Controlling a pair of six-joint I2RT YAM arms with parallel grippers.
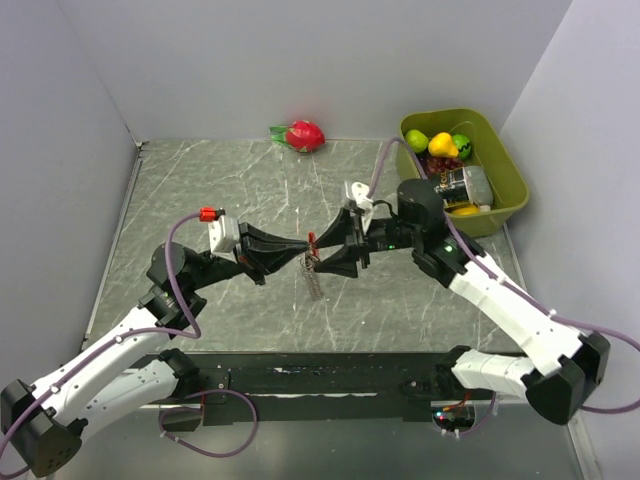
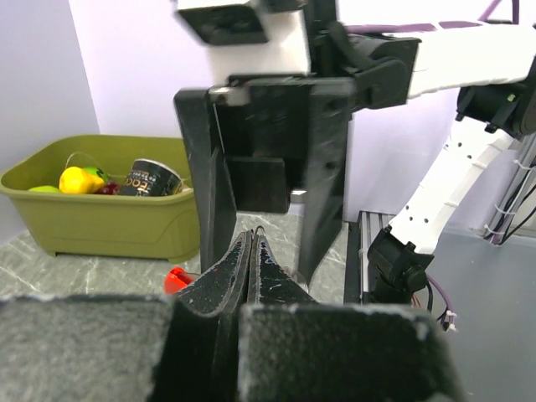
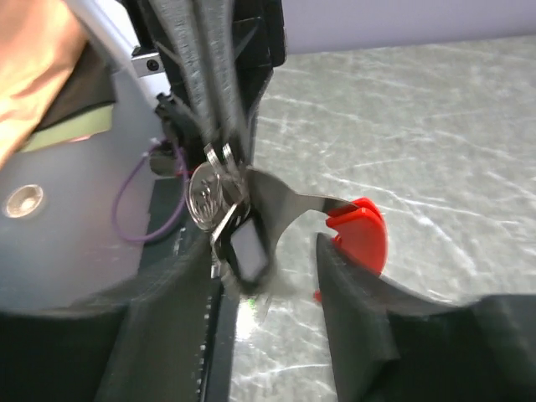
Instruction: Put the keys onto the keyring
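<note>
Two grippers meet nose to nose left of the green tub. Your left gripper is pressed together, pinching the keyring so it hangs free. Your right gripper is spread around it, I'd guess lining up on the key. Count: one keyring, one key I can clearly see, one tub.

Grey bench veined white, keyring flashing bright red and silver, bin olive green, dragon fruit pinkish red
</note>
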